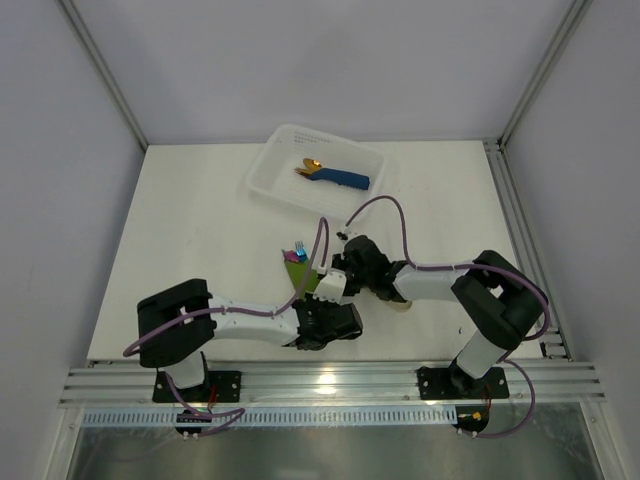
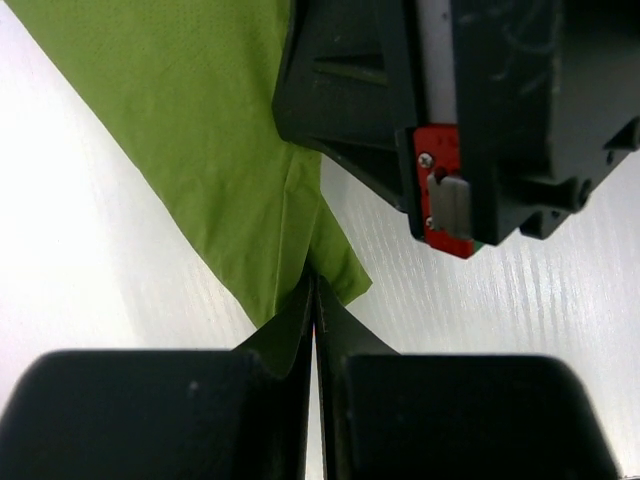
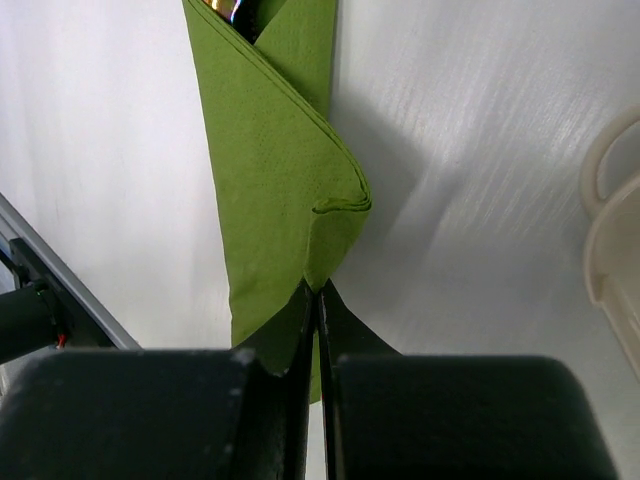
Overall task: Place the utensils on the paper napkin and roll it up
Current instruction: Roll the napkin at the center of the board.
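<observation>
Clenched on the paper napkin (image 2: 200,130): left gripper (image 2: 314,300), right gripper (image 3: 315,295).
Long axis ran 11-to-5 o'clock, utensils (image 1: 296,254) poking out at 11; white bin (image 1: 266,156) stood at 12.

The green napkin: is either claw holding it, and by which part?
Both are. The left gripper pinches the paper napkin at a creased bit of its edge; the right gripper pinches its folded edge.
</observation>
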{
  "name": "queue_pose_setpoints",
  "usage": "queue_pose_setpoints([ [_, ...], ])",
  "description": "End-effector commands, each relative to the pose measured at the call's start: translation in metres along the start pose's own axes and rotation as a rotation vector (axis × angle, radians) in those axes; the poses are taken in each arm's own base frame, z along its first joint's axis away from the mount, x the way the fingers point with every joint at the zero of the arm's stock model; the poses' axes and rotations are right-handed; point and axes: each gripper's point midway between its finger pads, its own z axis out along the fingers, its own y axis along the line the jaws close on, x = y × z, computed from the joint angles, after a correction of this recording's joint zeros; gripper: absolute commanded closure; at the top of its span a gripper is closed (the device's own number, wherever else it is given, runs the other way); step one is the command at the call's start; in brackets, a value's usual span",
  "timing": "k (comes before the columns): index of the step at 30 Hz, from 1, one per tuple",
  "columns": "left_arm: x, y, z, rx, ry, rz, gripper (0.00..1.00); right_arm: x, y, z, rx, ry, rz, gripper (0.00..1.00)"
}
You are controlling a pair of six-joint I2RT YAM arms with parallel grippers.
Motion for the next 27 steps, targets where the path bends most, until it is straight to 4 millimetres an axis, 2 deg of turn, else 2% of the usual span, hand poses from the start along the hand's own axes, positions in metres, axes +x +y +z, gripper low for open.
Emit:
queue_pose_setpoints([
  [1, 0.012, 0.005, 0.003, -0.046, 0.020, -0.023, 1.00, -0.022, 0.006, -0.004, 0.025, -0.070, -0.061, 0.96],
  [11, 0.019, 0.007, 0.007, -0.080, 0.039, -0.040, 1.00, -0.011, -0.017, 0.003, 0.101, -0.034, -0.065, 0.96],
  [22, 0.026, 0.006, 0.008, -0.069, 0.057, -0.056, 1.00, -0.004, -0.029, 0.012, 0.138, 0.002, -0.064, 0.96],
  [26, 0.019, 0.005, 0.003, -0.046, 0.039, -0.067, 1.00, 0.001, -0.034, 0.018, 0.146, 0.023, -0.059, 0.96],
  [27, 0.012, 0.004, -0.001, -0.031, 0.022, -0.083, 1.00, 0.002, -0.034, 0.019, 0.145, 0.030, -0.058, 0.96],
])
